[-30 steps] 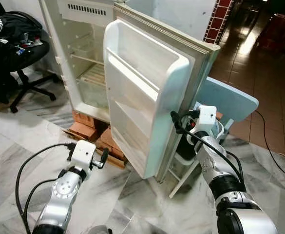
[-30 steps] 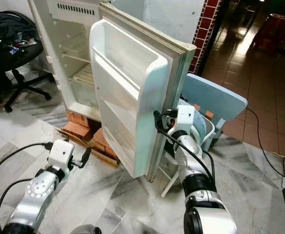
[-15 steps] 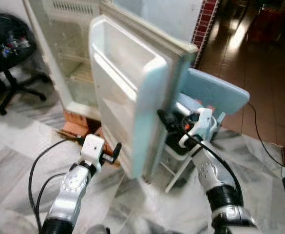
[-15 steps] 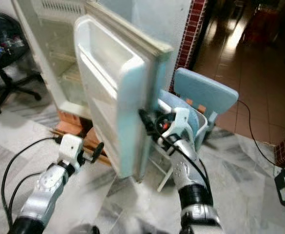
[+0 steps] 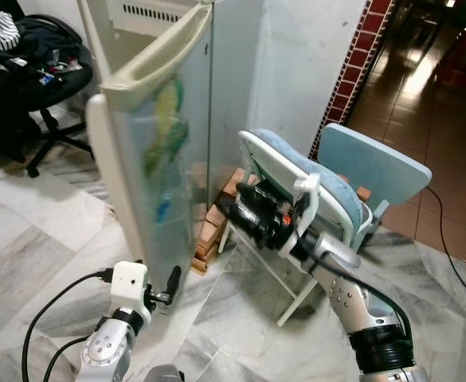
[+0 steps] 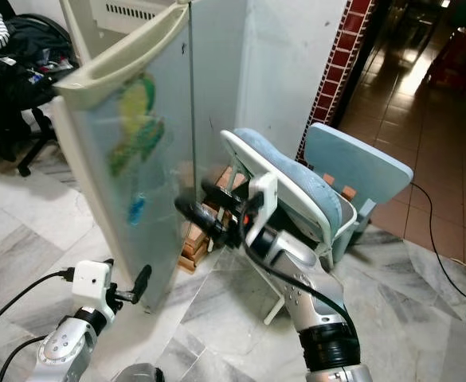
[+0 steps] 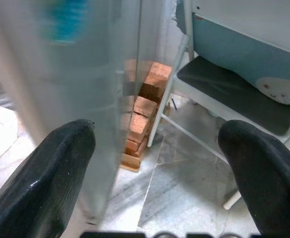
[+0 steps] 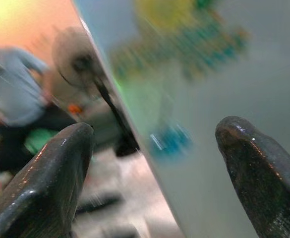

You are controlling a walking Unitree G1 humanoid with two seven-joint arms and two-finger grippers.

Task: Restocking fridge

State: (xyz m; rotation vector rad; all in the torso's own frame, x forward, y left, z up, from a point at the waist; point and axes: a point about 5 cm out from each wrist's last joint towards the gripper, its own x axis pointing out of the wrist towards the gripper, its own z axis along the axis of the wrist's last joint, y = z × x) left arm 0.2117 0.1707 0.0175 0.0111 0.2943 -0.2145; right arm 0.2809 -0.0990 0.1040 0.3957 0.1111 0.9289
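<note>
The fridge door stands edge-on before me, its pale outer face with coloured stickers turned to my right. The fridge body rises behind it. My right gripper is open, stretched out close to the door's outer face, beside a blue sticker. My left gripper is open and low, by the door's bottom edge. In the left wrist view the open fingers frame the door's lower edge and the bricks under the fridge.
A light blue folding chair stands just right of the door, with a blue panel behind it. An office chair piled with clothes is at the far left. A blurred person and a fan appear beyond the door.
The door has swung: its inner shelves faced me before, and its stickered outer face shows at present. My right gripper has come forward from behind the door's edge. The camera also shifted.
</note>
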